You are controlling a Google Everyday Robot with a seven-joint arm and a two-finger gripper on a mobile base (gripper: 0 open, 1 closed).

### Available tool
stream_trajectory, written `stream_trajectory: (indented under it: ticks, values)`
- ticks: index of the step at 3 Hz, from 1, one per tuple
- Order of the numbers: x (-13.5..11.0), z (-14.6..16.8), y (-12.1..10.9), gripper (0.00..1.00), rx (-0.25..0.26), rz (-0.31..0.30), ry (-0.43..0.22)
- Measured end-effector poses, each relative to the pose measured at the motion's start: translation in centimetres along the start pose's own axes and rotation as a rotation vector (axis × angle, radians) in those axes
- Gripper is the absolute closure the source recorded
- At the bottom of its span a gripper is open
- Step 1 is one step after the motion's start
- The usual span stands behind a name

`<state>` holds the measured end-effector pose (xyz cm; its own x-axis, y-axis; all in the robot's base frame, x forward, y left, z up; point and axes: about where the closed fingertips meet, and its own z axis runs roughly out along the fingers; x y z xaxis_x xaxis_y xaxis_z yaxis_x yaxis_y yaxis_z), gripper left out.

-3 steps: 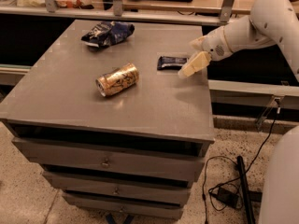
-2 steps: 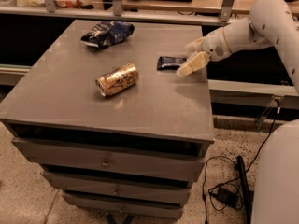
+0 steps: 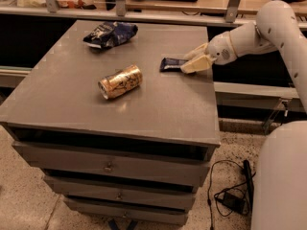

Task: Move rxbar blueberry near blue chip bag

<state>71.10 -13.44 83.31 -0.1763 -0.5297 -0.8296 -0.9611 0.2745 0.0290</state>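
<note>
The rxbar blueberry (image 3: 171,64) is a small flat navy bar lying on the grey cabinet top (image 3: 96,109), right of centre. My gripper (image 3: 191,60) comes in from the right at the bar's right end, low over the top. Its cream fingers (image 3: 194,66) are closing on that end, still partly open. The blue chip bag (image 3: 110,33) is a wrinkly dark blue bag with white markings lying at the far left-centre of the top, well apart from the bar.
A gold drink can (image 3: 120,81) lies on its side in the middle of the top, in front of bar and bag. The cabinet's right edge (image 3: 213,104) is close to the gripper. A railing and shelves run behind; cables lie on the floor at the right.
My gripper has moved a little left and toward the back, closing in on the bar's right end. The bar, can and bag have not moved.
</note>
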Motion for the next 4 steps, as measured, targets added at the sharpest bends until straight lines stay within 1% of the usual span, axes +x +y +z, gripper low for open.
stream_trajectory:
  ticks: [1, 2, 3, 4]
  values:
    - [-0.7, -0.1, -0.1, 0.87, 0.028, -0.013, -0.007]
    - [-3.3, 0.3, 0.0, 1.0, 0.101, -0.041, -0.032]
    - [-5.6, 1.6, 0.6, 1.0, 0.189, -0.054, -0.052]
    - [-6.6, 4.3, 0.2, 1.0, 0.316, -0.027, -0.032]
